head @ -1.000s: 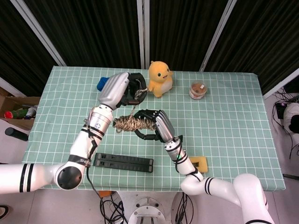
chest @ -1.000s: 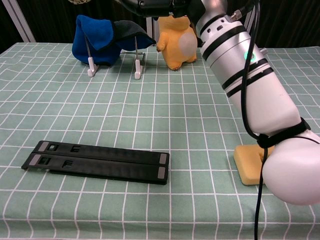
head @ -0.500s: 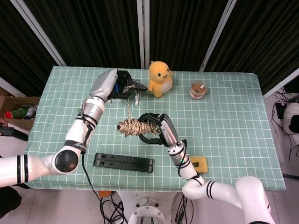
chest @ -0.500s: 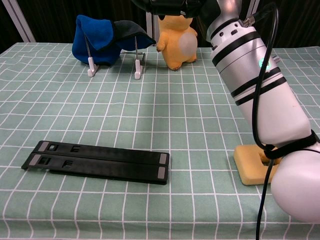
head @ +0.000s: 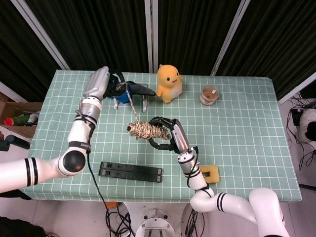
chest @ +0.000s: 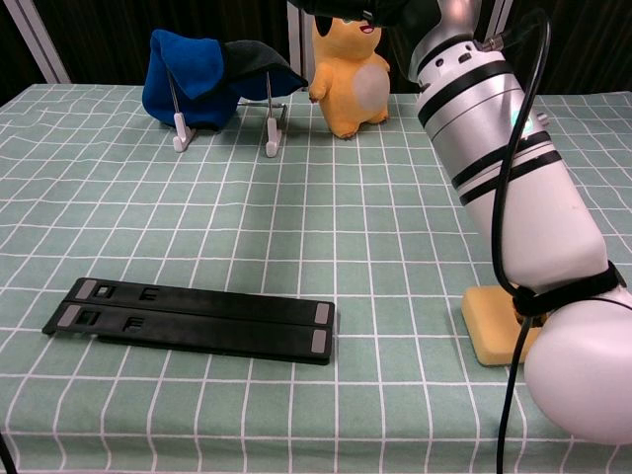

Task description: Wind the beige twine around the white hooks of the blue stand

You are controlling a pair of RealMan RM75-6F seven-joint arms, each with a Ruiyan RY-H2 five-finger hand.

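The blue stand point(head: 124, 97) sits at the table's far left, part-draped in dark cloth, with white hooks point(head: 144, 105) at its feet. In the chest view the stand point(chest: 194, 77) and its hooks point(chest: 270, 144) show plainly. My left hand point(head: 118, 84) hovers over the stand's top and holds the end of a taut strand of beige twine point(head: 132, 106). The strand runs down to the twine bundle point(head: 146, 131), which my right hand point(head: 167, 134) grips above mid-table. In the chest view only the right forearm point(chest: 494, 168) and the hand's lower edge point(chest: 355, 8) show.
A yellow duck toy point(head: 169, 83) stands just right of the stand. A small jar point(head: 210, 95) sits further right. A black slotted bar point(head: 131, 172) lies near the front edge, and a yellow sponge point(head: 210, 173) lies at the front right.
My left arm has swung left and back, from in front of the stand to over its top, drawing the twine strand out longer. The right hand and bundle have shifted slightly to the right.
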